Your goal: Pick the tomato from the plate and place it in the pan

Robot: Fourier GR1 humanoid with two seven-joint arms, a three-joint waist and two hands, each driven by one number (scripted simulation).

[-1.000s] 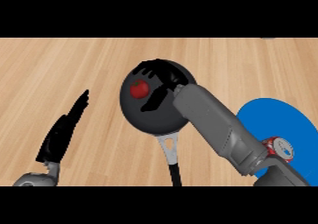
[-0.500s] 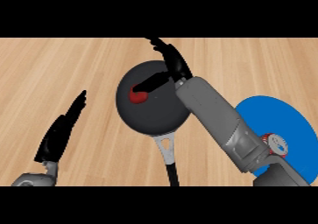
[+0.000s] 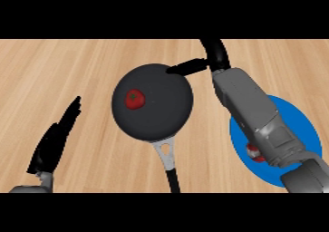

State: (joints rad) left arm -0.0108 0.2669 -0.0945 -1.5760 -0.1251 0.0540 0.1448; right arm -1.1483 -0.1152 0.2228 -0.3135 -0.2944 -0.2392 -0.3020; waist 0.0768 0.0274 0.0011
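Resting inside the dark pan (image 3: pixel 153 103), left of its middle, the tomato (image 3: pixel 134 99) lies free of either hand; nothing touches it, and its green stem patch faces up; judged from how things lie, the placing itself looks done, and what is left is getting the arm out of the way.

Above the pan's far right rim hangs the right hand (image 3: pixel 215 52), its fingers relaxed and holding nothing, one black finger (image 3: pixel 188 68) pointing left over the rim while the others run up toward the top of the view; the grey forearm (image 3: pixel 250 106) crosses down over the blue plate (image 3: pixel 302 123), hiding much of it; a small red and white piece shows against the forearm on the plate, and it is the soda can, mostly hidden.

At the lower left stands the left hand (image 3: pixel 54 138), at rest, fingers straight and pressed together, pointing up and well apart from the pan.

Risks from here are few but worth naming; the low finger sits just at the rim, so a careless sweep back toward the plate could catch that edge and shove or spin the pan; a shove would likely send the round tomato rolling across the pan's floor, perhaps toward the shallow wall; the long pan handle (image 3: pixel 168 159) points toward the robot between the two arms, and a forearm swinging inward could strike it and turn the pan; lifting the hand before drawing it back seems the safer course.
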